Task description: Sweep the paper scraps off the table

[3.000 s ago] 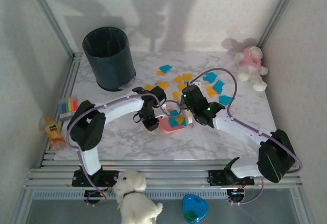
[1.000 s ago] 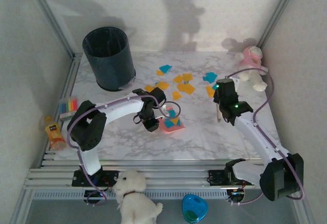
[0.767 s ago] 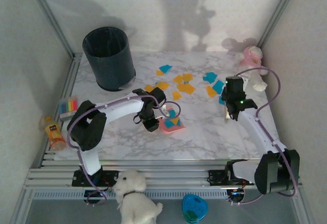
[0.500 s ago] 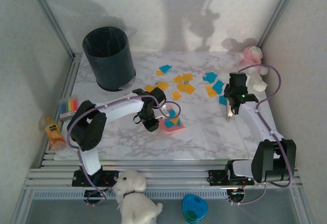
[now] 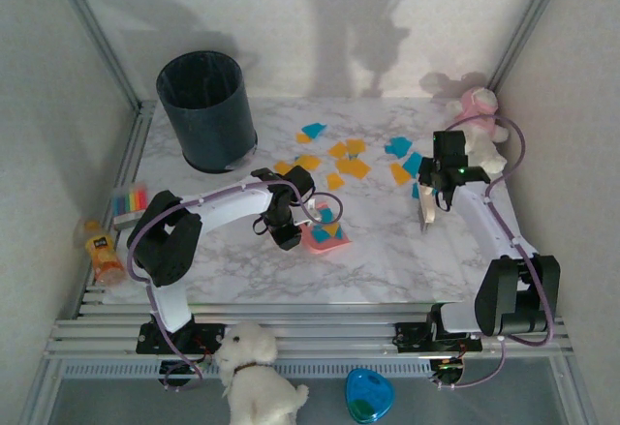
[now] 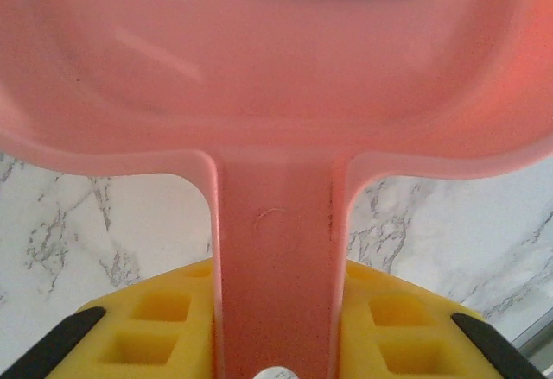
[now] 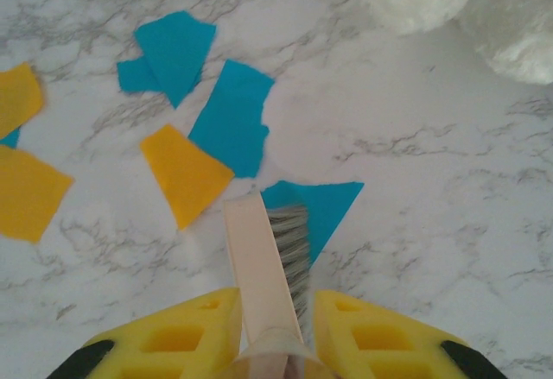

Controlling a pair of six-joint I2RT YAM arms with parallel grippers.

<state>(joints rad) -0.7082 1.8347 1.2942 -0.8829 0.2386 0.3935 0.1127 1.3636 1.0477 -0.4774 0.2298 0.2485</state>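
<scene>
While pinching the pale handle of the brush (image 7: 278,241) between the narrowly closed pads of the right tool (image 7: 263,331), with bristles poised over a teal triangle near the right end of the bench (image 5: 387,260), risks flicking instead of sweeping: could scatter the light paper scraps (image 5: 347,166) past the pink dustpan (image 5: 326,239) or off the bench edge by stroking leftward too fast. Holds the dustpan by its handle in the left tool (image 6: 276,336), clamped equally narrow, near mid-bench, with a few teal and orange pieces already lying inside; could tip those out by tilting the pan or by knocking it with the incoming brush. Leaves most scraps, orange-yellow and teal, lying flat on the marble beyond and to the right of the pan, apart from its lip, so may well need several passes and may glide over flat pieces without catching them when pressing too lightly. Could equally twist the thin handle in the grip when pressing too hard. Works near the white-and-pink plush toy (image 5: 477,130) at the far right corner; might knock against it on a wide backswing. Has the dark bin (image 5: 205,110) well apart at far left, so invites spills on any long carry of a loaded pan.
</scene>
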